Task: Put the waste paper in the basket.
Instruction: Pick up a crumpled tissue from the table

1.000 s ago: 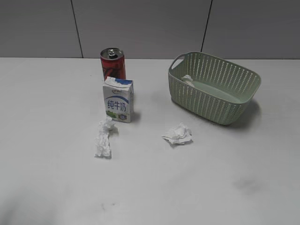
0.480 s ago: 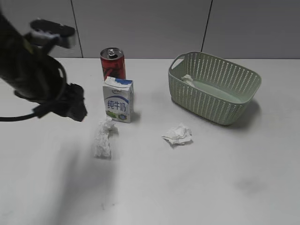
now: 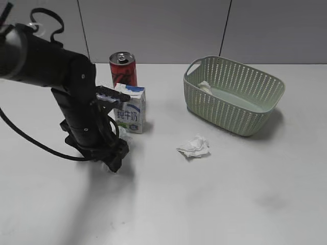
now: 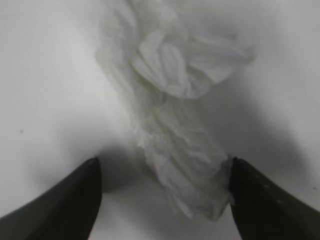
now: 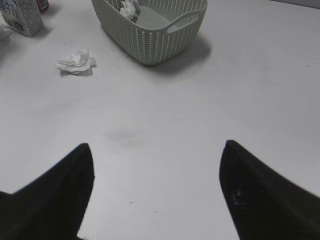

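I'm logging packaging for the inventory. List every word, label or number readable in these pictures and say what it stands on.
"纯牛奶": blue characters on the front of the white-and-blue cardboard milk carton.
Small print below those characters on the carton: too small to read.
Red and black metal drink can behind the carton: markings present, none legible.
Pale green perforated plastic basket and crumpled white paper wads: no text.

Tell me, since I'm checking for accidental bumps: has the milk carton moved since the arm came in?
No. The milk carton stands in the same spot just in front of the red can, though the left arm now hides its left edge.
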`<control>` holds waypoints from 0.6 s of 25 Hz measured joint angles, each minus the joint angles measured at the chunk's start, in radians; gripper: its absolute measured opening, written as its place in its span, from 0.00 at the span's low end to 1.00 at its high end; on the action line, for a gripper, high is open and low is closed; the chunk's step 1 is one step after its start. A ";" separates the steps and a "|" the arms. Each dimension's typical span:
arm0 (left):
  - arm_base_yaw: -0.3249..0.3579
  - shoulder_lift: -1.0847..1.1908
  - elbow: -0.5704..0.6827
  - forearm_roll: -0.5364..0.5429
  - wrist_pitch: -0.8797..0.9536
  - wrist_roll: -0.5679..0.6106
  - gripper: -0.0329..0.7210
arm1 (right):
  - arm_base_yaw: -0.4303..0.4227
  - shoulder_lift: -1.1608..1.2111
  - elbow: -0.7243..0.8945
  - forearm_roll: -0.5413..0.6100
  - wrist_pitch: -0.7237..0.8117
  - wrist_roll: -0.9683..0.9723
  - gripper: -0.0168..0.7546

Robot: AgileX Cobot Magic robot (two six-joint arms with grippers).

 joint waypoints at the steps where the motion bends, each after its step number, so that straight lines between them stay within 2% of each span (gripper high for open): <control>1: 0.000 0.017 0.000 0.000 -0.009 0.000 0.82 | 0.000 0.000 0.000 0.000 0.000 0.000 0.79; 6: 0.000 0.026 -0.007 -0.012 -0.072 -0.001 0.82 | 0.000 0.000 0.000 -0.001 0.000 0.001 0.79; 8: 0.000 0.027 -0.007 -0.032 -0.084 -0.001 0.79 | 0.000 0.000 0.000 -0.001 -0.001 0.001 0.79; 11: 0.000 0.027 -0.008 -0.060 -0.082 -0.001 0.61 | 0.000 0.000 0.000 -0.001 -0.001 0.002 0.79; 15: 0.000 0.030 -0.009 -0.072 -0.056 -0.002 0.23 | 0.000 0.000 0.000 -0.001 -0.001 0.003 0.79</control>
